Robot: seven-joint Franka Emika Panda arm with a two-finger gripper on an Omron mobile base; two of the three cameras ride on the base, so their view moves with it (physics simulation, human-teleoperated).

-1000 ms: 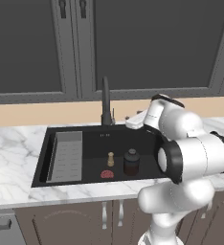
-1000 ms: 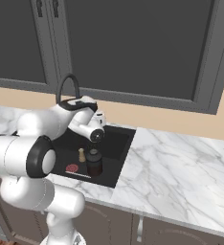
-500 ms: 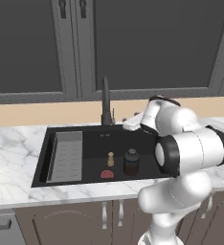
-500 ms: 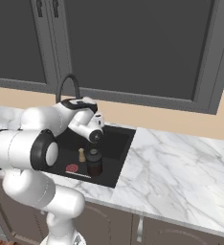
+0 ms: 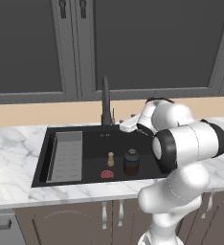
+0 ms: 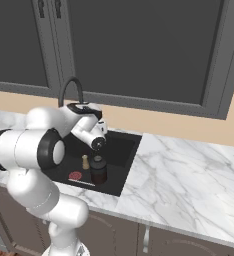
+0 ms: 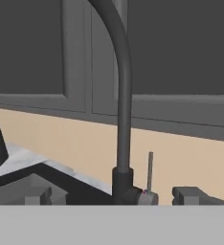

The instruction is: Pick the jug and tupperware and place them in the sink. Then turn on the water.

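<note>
Hovering with jaws spread wide and empty, near the faucet [image 7: 125,95] and its thin lever [image 7: 150,171]. Jug [image 5: 131,161] sitting in the sink [image 5: 87,140], right of centre; tupperware not discernible. Risking a sideways slip past the lever. Showing no readable writing.

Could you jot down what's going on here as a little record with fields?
place: black sink in a marble counter
in sink: jug, brass peg, red disc, grey rack
faucet: black gooseneck, thin lever at its base, no water running
pincer: open, empty, facing the faucet base
</note>
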